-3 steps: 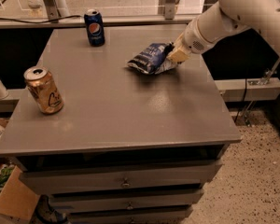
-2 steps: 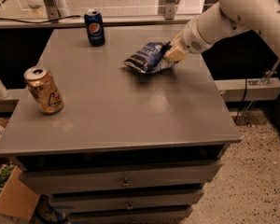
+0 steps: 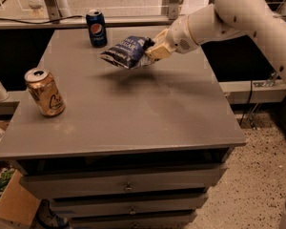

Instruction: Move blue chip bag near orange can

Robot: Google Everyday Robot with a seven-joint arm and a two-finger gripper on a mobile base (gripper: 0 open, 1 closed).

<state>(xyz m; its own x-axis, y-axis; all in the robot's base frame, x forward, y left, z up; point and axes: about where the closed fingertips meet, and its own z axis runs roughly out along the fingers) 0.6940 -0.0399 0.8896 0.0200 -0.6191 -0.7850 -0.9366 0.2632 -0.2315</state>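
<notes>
**Warm overhead light, soft shadows**

The light is warm and moderate and falls from above. The white arm (image 3: 238, 8) at 1 o'clock is the brightest thing, close to washed out along its upper edge. The hand (image 3: 155, 49), just above centre toward 12 o'clock, grips the blue chip bag (image 3: 126, 52) clear of the counter (image 3: 133, 128). A soft-edged shadow lies on the grey top directly beneath the bag. A pale sheen spreads over the counter toward 3 o'clock. The orange can (image 3: 45, 92) at 9 o'clock carries small highlights on its rim and side. The drawers (image 3: 128, 187) at 6 o'clock sit in gloom
</notes>
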